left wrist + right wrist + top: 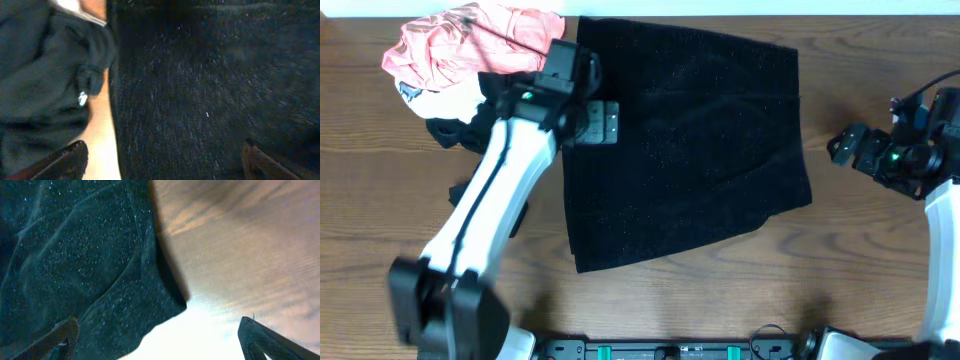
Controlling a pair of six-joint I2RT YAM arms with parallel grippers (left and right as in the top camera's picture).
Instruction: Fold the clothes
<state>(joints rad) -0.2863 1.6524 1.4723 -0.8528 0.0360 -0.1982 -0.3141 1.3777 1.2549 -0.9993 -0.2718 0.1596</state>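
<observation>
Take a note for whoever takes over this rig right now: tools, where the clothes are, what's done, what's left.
Left tool: open, empty, over the upper left edge of the black knit garment.
Right tool: open, empty, over bare table right of it.
Done: garment lies flat mid-table, apparently folded into a rough rectangle.
To do: probably one more fold, and squaring the slanted lower edge.

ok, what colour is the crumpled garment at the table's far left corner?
The garment is salmon pink; the overhead view shows it best.
</observation>
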